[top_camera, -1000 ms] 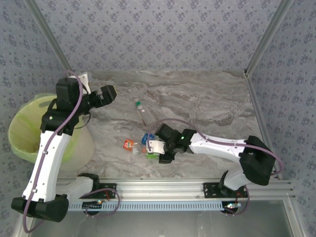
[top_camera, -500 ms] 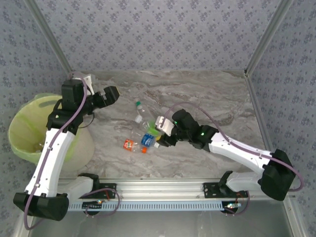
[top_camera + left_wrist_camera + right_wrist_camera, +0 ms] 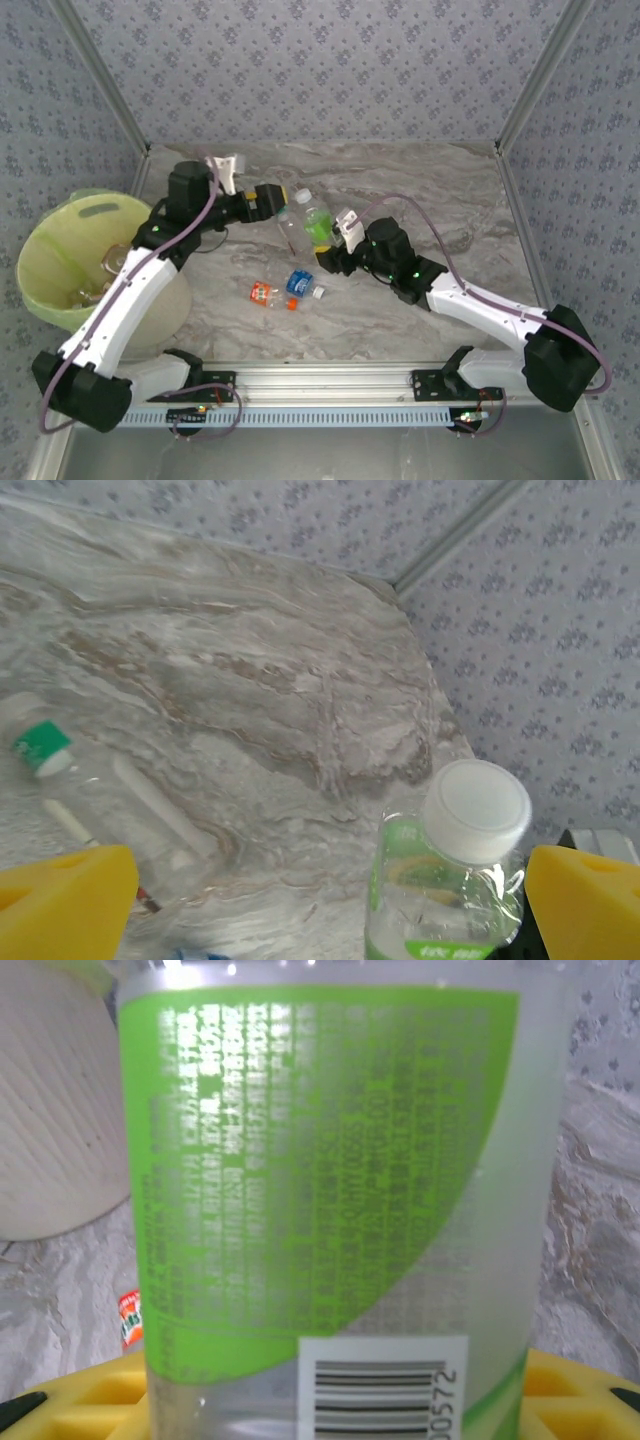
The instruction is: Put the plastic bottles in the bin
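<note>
- Top external: right jaws are clamped on the lower body of a green-labelled bottle [image 3: 318, 228], whose long axis tilts so that its white cap [image 3: 303, 197] points at the left arm.
- Left jaws stand wide, just beside that cap. In the left wrist view the bottle sits between the yellow pads [image 3: 70, 905], nearer the right-hand one.
- Bin [image 3: 55, 265] is at the far left, on the left arm's side, so a hand-over looks likely.
- On the tabletop [image 3: 440, 200] lie a green-capped bottle [image 3: 90, 790], an orange-labelled bottle [image 3: 262, 293] and a blue-labelled bottle [image 3: 300, 283].
</note>
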